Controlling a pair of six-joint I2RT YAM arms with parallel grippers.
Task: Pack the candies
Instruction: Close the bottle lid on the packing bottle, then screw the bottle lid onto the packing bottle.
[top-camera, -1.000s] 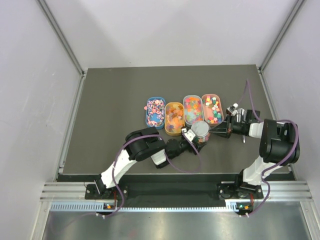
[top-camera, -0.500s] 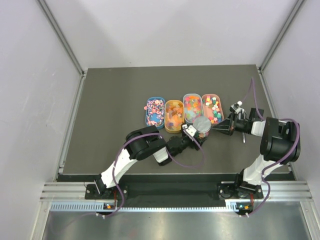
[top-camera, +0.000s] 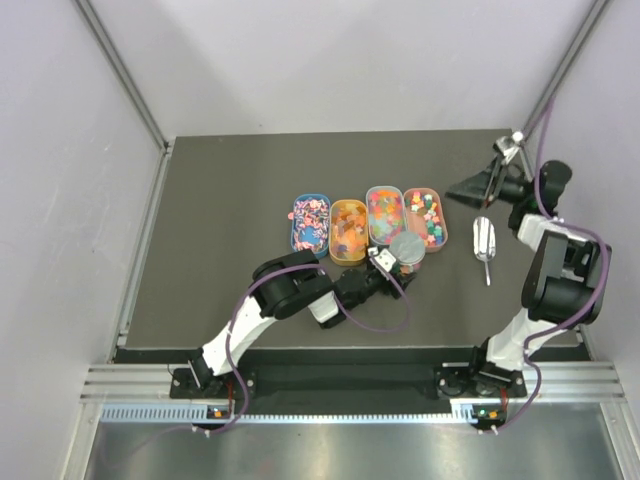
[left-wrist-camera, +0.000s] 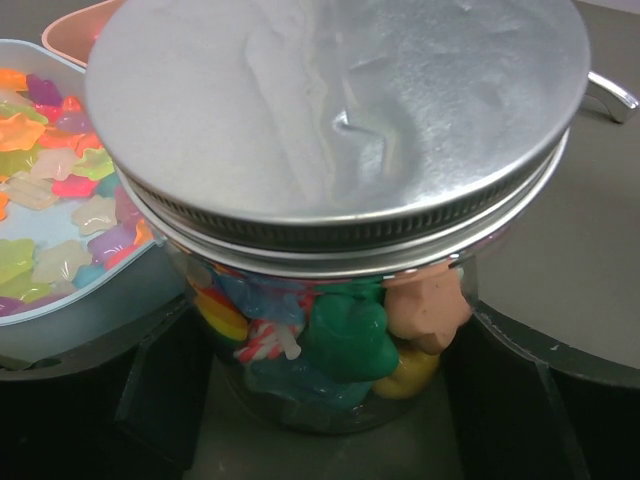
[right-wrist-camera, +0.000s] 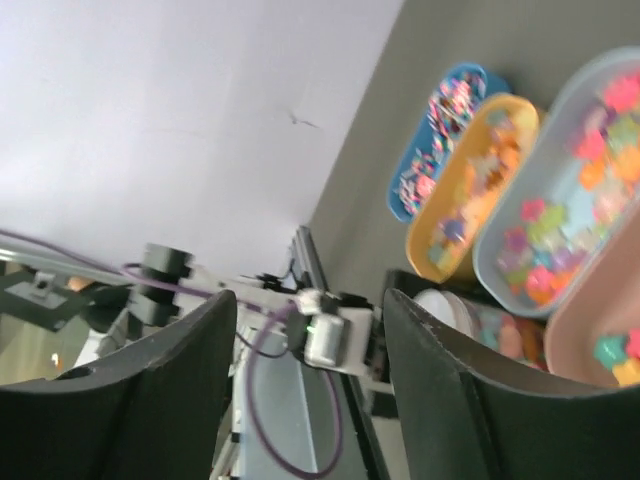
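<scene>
The left gripper (top-camera: 398, 264) is clamping the lidded jar (top-camera: 406, 248) of candies (left-wrist-camera: 345, 335), while the right gripper (top-camera: 463, 189), parted and empty, is hovering well away, far-right.

my black fingers (left-wrist-camera: 160, 400) | clear round jar (left-wrist-camera: 300, 405), silver metal lid (left-wrist-camera: 340, 110) | candies (left-wrist-camera: 345, 335) inside green, blue, peach, rainbow-striped | blue oval tray (top-camera: 310, 196), orange tray (top-camera: 347, 267), grey tray (top-camera: 384, 191), pink tray (top-camera: 423, 188)

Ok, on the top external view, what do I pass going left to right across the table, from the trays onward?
blue tray → orange tray → grey tray → pink tray → silver scoop
</scene>
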